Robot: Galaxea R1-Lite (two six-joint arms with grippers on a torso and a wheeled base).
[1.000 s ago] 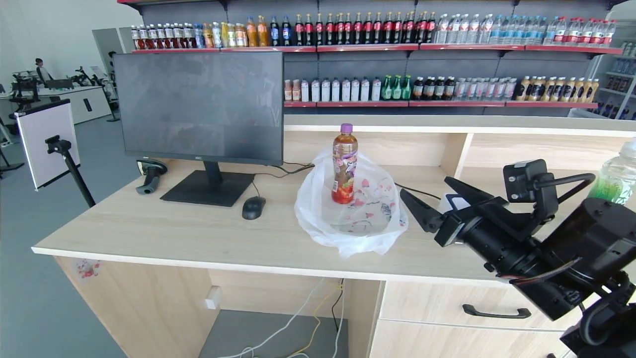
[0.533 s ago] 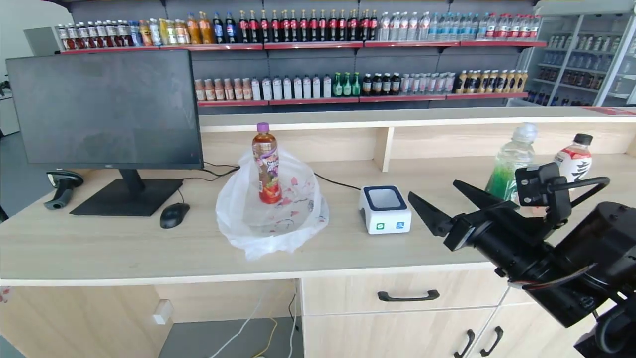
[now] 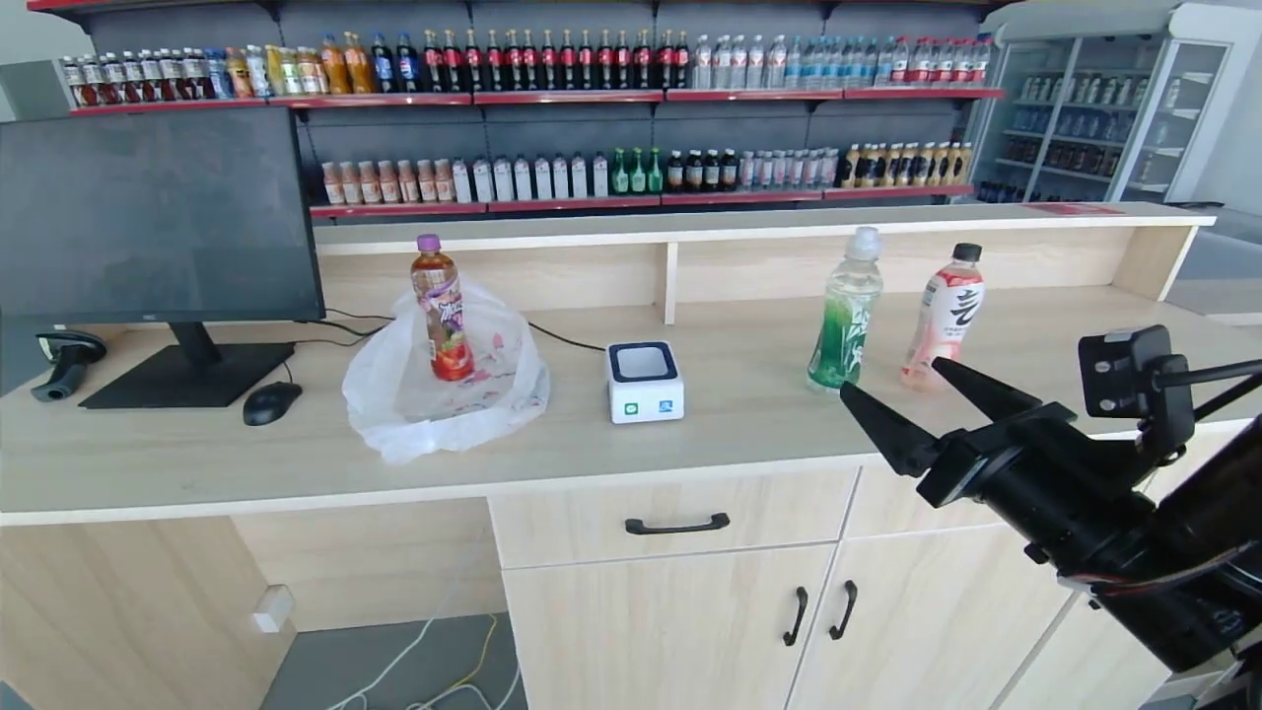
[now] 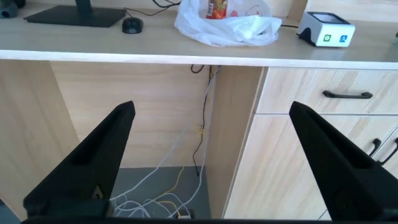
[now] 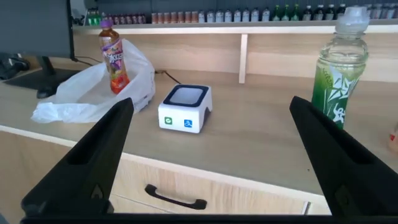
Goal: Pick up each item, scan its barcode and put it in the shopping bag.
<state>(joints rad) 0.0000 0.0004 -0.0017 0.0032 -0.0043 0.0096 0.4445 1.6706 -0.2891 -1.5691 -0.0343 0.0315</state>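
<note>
Now the right gripper (image 3: pixel 892 380) is hovering by the front edge of the light wooden counter (image 3: pixel 749 434), its black fingers spread wide and empty, near the clear green-labelled bottle with a white cap (image 3: pixel 845 316) and the pink-and-white bottle with a black cap (image 3: pixel 945 316). An orange-red drink bottle with a purple cap (image 3: pixel 441 311) is standing upright in the white crinkled plastic shopping bag (image 3: pixel 385 390), and a small white square scanner with a dark top (image 3: pixel 645 383) is sitting between the bag and the green-labelled bottle. The left gripper (image 4: pixel 211 109) is hanging in front of the counter, its fingers also wide apart and holding nothing.
</note>
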